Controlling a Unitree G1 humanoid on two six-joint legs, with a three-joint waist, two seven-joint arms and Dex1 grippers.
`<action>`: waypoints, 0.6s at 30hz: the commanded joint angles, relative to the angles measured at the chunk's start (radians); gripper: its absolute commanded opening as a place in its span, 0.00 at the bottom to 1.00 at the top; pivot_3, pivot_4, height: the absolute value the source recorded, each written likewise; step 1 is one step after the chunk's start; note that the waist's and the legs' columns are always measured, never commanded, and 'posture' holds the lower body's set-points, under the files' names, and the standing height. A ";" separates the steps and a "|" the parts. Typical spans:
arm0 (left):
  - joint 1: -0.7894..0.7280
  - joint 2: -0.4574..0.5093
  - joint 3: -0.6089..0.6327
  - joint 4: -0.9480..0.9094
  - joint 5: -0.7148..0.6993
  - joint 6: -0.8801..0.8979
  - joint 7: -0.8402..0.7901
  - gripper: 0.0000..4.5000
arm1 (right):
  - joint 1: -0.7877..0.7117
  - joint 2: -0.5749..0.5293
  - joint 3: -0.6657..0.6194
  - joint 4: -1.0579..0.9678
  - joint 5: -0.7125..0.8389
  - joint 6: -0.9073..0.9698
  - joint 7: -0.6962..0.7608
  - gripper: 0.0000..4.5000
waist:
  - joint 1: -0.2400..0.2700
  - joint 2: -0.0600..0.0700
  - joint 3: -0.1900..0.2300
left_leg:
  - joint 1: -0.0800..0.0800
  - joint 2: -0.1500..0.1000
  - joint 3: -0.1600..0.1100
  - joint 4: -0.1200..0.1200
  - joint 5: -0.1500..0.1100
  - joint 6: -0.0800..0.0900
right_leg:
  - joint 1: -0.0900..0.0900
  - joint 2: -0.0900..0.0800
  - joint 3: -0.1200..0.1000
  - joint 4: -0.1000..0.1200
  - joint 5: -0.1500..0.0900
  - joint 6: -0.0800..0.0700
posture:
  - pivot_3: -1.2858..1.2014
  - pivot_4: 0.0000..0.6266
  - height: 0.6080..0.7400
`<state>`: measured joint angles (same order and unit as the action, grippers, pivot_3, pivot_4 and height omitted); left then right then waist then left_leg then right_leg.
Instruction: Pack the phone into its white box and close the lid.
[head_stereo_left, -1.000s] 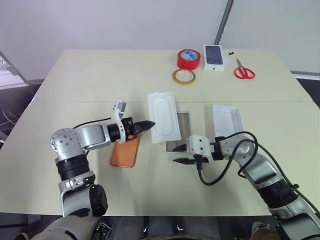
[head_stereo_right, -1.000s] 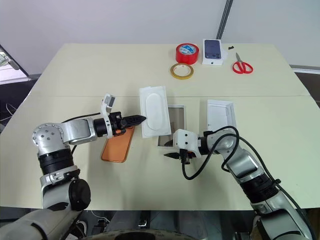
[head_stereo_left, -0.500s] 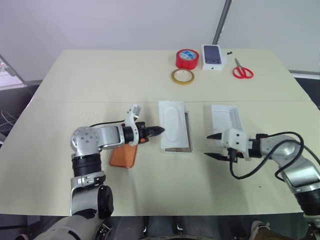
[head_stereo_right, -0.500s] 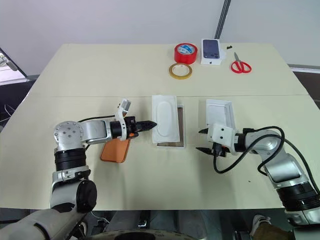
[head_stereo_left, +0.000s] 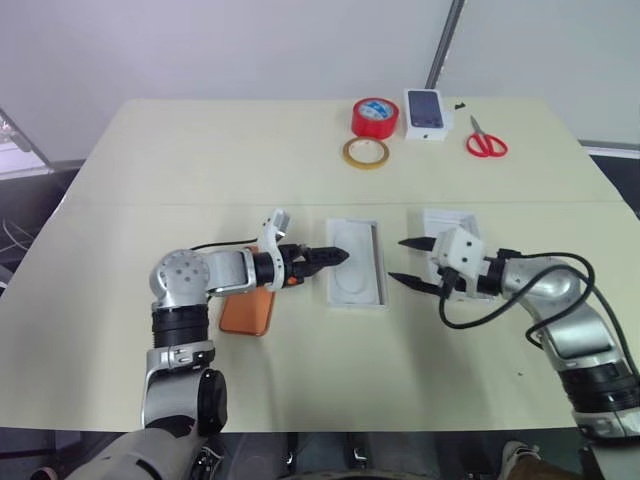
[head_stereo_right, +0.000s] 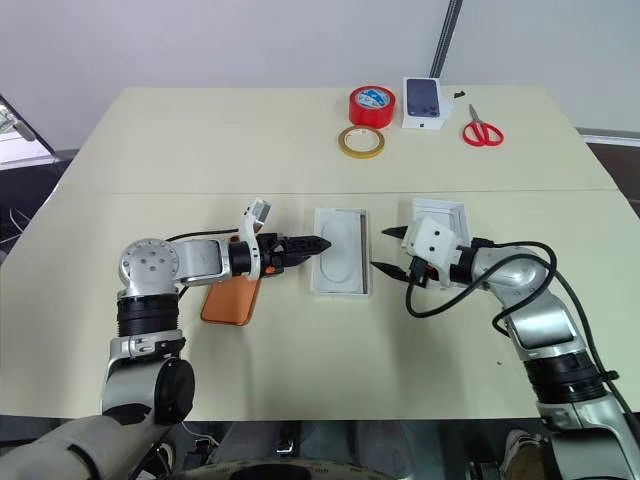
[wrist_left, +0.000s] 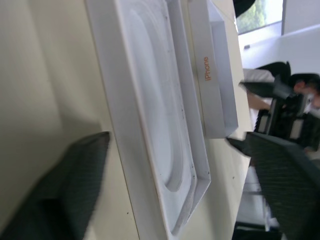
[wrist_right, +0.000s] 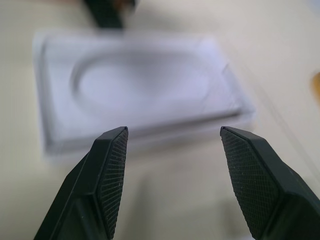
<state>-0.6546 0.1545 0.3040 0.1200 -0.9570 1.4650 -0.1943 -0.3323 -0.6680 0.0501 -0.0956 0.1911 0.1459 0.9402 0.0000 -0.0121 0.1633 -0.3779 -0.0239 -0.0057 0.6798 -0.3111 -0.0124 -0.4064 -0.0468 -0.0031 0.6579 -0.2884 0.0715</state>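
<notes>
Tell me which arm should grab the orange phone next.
Left, probably. The phone lies on the table beneath the left arm, just behind the open left gripper. The right gripper, also open, hangs past the white box, on the far side from the phone.

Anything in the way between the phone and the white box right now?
No. The flat white insert with the oval recess lies in the white box, covering most of its floor. The phone lies on the table beside it, under the left arm. The insert likely stays in, and the phone goes on top of it.
</notes>
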 joint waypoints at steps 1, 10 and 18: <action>0.006 0.054 -0.038 -0.122 0.032 -0.119 -0.086 1.00 | -0.058 0.058 0.009 -0.047 0.018 0.044 -0.055 0.63 | -0.002 0.000 0.000 | 0.000 0.000 0.000 0.000 0.000 0.000 | 0.000 0.000 0.000 0.000 0.000 0.000 | 0.52 0.24 1.00; 0.282 0.366 -0.277 -0.305 0.446 -0.918 -0.525 1.00 | -0.143 0.206 0.204 0.077 -0.196 0.064 -0.196 0.01 | -0.014 0.002 0.000 | 0.000 0.000 0.001 -0.004 0.001 -0.002 | -0.002 0.000 0.001 0.000 0.000 -0.001 | 0.52 0.24 1.00; 0.388 0.438 -0.225 -0.249 0.511 -1.135 -0.621 1.00 | -0.117 0.124 0.303 0.041 -0.301 0.079 -0.121 0.01 | -0.008 0.003 0.000 | -0.004 0.000 0.001 -0.004 -0.005 0.009 | -0.004 -0.003 0.000 -0.004 0.000 -0.001 | 0.52 0.24 1.00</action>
<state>-0.2689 0.5892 0.0569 -0.1183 -0.4484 0.3584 -0.8105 -0.4481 -0.5231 0.3462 -0.0227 -0.0904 0.2279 0.7961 -0.0079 -0.0096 0.1638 -0.3820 -0.0241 -0.0050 0.6760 -0.3163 -0.0027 -0.4098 -0.0496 -0.0029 0.6538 -0.2885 0.0703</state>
